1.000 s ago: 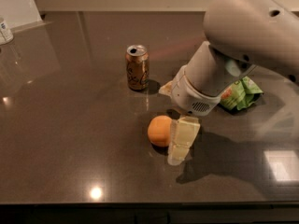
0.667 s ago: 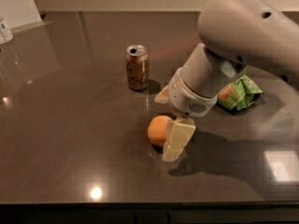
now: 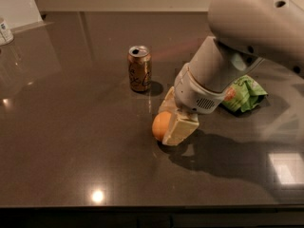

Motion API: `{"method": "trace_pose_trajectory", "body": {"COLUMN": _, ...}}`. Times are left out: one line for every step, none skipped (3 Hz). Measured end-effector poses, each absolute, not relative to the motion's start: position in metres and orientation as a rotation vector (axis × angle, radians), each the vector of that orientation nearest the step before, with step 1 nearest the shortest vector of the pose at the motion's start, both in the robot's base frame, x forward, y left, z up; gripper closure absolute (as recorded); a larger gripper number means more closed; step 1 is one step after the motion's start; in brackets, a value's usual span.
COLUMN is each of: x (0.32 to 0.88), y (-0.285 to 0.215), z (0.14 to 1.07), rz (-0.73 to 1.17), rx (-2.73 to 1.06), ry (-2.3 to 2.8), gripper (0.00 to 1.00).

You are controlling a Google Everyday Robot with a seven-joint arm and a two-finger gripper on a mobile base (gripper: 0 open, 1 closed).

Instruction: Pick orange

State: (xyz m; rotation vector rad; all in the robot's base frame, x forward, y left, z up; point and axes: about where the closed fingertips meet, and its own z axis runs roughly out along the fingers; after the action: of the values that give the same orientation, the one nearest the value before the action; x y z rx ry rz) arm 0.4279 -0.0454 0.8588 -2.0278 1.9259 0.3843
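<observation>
My tool (image 3: 168, 123) was down at the dark surface (image 3: 71, 141), open, its fingers (image 3: 180, 127) either side of the orange (image 3: 159, 126), which sat between them.

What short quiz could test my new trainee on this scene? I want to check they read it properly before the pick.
1. True or false: the gold-brown metal drink can stands upright on the dark glossy table.
2. Fill in: the crumpled green packet lies on the picture's ___ side.
3. Multiple choice: the cream two-finger gripper is low over the table, right at: A the can, B the small round orange fruit, C the packet.
Key: 1 true; 2 right; 3 B.
</observation>
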Motion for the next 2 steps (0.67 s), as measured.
{"method": "trace_pose_trajectory", "body": {"x": 0.440, "y": -0.053, "z": 0.884, "rz": 0.342, "rx": -2.015, "ry": 1.941, "gripper": 0.87}}
{"method": "trace_pose_trajectory", "body": {"x": 0.472, "y": -0.059, "z": 0.957, "rz": 0.304, "rx": -1.981, "ry": 1.909, "gripper": 1.00}}
